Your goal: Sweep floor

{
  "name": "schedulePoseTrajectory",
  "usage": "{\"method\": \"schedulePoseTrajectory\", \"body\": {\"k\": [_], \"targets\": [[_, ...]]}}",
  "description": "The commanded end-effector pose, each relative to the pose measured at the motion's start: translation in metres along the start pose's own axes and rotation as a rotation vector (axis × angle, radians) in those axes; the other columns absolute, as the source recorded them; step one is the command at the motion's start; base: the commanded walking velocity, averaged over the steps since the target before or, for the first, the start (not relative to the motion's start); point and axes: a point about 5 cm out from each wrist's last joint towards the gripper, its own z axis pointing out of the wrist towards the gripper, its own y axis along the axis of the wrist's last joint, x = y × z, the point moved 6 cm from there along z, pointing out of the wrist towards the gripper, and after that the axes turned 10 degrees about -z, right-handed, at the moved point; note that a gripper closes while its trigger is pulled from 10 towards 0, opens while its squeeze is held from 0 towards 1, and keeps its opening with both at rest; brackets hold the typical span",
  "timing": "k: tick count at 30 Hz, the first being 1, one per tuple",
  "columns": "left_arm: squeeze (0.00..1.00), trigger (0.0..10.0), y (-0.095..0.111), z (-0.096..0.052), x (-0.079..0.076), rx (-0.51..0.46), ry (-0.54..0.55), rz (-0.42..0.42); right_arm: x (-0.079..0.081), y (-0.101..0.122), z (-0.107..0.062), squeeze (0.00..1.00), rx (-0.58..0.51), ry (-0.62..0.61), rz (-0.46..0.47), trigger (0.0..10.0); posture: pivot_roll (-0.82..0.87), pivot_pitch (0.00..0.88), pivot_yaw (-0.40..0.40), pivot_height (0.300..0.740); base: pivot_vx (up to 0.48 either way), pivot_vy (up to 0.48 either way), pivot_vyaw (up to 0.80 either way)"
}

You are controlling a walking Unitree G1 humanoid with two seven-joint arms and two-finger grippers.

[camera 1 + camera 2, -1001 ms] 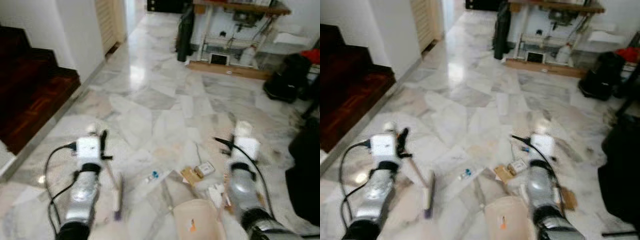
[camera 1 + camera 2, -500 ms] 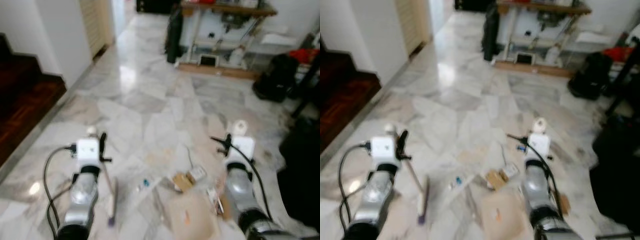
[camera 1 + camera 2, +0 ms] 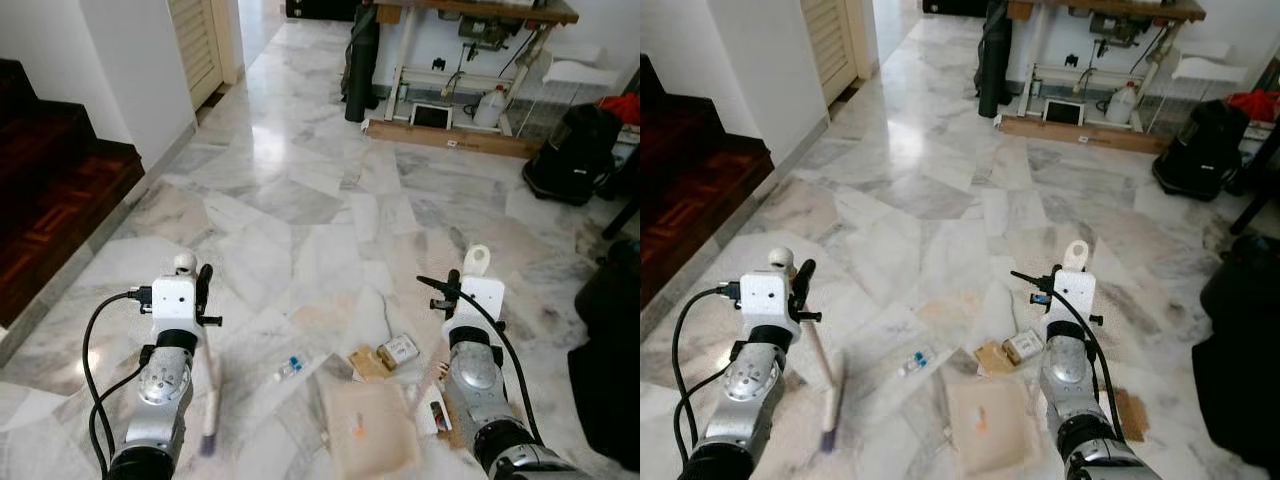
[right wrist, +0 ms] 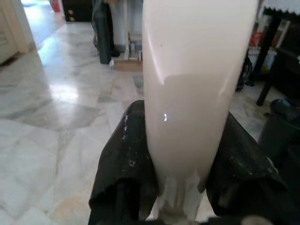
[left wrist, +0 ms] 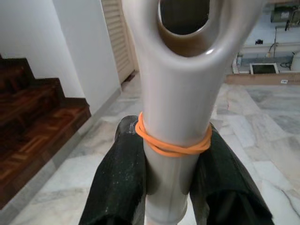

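My left gripper (image 3: 192, 292) is shut on the pale handle of a hand brush (image 5: 177, 117) with an orange rubber band around it. The brush slants down to its purple bristle head (image 3: 209, 438) on the marble floor. My right gripper (image 3: 462, 292) is shut on the cream handle (image 4: 194, 93) of a beige dustpan (image 3: 368, 440), which lies flat on the floor between my arms. Litter lies just beyond the pan: a small blue-capped vial (image 3: 290, 368), brown cardboard scraps (image 3: 366, 362) and a small box (image 3: 400, 350).
Dark wooden stairs (image 3: 50, 190) rise at the left beside a white wall corner (image 3: 140, 70). A work table with clutter underneath (image 3: 465, 70) stands at the back, a black bag (image 3: 575, 150) at the right, and a dark bulky object (image 3: 612, 350) close on the right.
The camera has swung about and steadied, so the picture is sharp now. Both grippers keep their hold; brush, pan and litter lie about as before relative to my arms.
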Motion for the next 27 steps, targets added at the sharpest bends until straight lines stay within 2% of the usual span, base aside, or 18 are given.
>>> {"method": "schedulePoseTrajectory", "body": {"k": [1, 8, 27], "targets": [[0.00, 10.0, 0.0075, 0.0034, -0.0050, -0.026, -0.018, -0.012, -0.0054, 0.0060, 0.0038, 0.00, -0.020, -0.014, -0.005, 10.0, 0.09, 0.000, -0.011, 0.740, 0.000, 0.000, 0.00], [0.00, 10.0, 0.0074, 0.0039, -0.0053, -0.026, -0.017, -0.009, -0.0053, 0.0057, 0.0046, 0.00, -0.014, -0.011, 0.001, 10.0, 0.09, 0.000, -0.013, 0.740, 0.000, 0.000, -0.19], [0.00, 10.0, 0.0077, 0.0039, -0.0075, -0.029, -0.021, -0.011, -0.0066, 0.0054, 0.0051, 0.00, -0.014, -0.012, -0.017, 10.0, 0.09, 0.000, -0.016, 0.740, 0.000, 0.000, 0.00]]}}
